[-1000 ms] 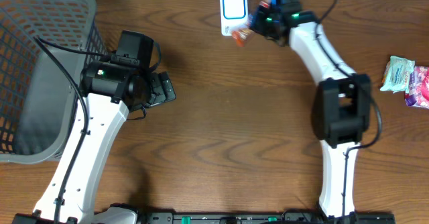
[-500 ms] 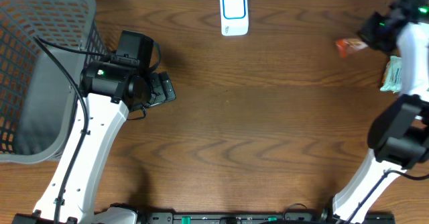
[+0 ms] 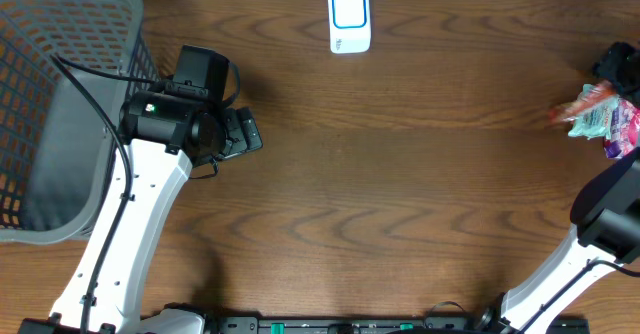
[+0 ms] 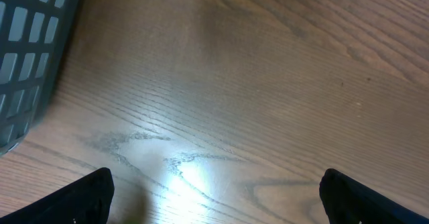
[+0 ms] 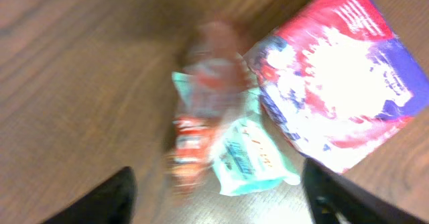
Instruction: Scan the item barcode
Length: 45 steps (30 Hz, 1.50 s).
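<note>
1. While the jaws of the right gripper (image 5: 221,194) stand spread and empty, the orange snack packet (image 5: 201,117) lies blurred just ahead between them, against a teal packet (image 5: 244,153).
2. Its long axis runs away from the jaws.
3. The left gripper (image 4: 214,197), also agape, is far off.

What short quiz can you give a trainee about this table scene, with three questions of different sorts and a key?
1. True or false: the left gripper holds a packet.
2. Where does the scanner stand in the overhead view? A) top middle B) left edge C) bottom right
3. Fill in the colour: in the right wrist view, the packet between the orange packet and the red and purple packet is ___.
Key: 1 false; 2 A; 3 teal.
</note>
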Motion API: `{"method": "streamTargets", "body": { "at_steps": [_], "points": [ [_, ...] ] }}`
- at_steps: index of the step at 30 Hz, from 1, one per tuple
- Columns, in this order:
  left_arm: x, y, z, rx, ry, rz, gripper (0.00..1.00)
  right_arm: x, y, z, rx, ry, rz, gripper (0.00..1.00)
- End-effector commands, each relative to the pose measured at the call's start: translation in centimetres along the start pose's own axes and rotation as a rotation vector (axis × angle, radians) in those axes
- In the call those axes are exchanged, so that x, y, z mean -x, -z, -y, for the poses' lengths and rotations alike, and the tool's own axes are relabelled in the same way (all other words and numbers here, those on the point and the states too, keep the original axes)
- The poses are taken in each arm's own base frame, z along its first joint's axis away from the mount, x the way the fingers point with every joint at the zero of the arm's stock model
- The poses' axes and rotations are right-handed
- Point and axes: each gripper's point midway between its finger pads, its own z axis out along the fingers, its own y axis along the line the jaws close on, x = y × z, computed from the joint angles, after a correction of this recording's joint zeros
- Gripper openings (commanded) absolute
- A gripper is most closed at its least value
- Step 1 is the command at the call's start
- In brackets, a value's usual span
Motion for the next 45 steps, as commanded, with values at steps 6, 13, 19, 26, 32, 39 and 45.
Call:
{"method": "streamTargets", "body": {
  "at_steps": [6,13,19,26,32,39,45],
  "points": [
    [0.2,0.3,-0.2,0.004,0.016,0.012,0.98,-1.5,4.4,-3.1,0.208,-0.047,-0.065,0.99],
    [0.2,0.3,-0.2,0.004,0.016,0.012,0.98,-2.1,15.5,-5.4,0.327,0.0,0.06,0.99],
    [0.2,0.3,-0.2,0.004,0.016,0.012,0.98,-7.5,24.1,-8.3,0.448,0.11,0.059,0.99],
    [0.2,0.3,-0.2,0.004,0.016,0.012,0.98,-16.6,29.4,-13.5,0.539,0.36,-0.008,0.99],
    [0.2,0.3,-0.2,0.004,0.016,0.012,0.98,-21.0,28.9,-14.4,0.42,0.44,0.024,0.99],
    [0.2,0.3,-0.2,0.004,0.016,0.012,0.98,-23.9,30.3,-13.9,0.507,0.532,0.084,0.99],
    [0.2,0.3,-0.2,0.004,0.016,0.012,0.98,-24.2,33.0,-10.0,0.621,0.548,0.264,0.99]
  ]
}}
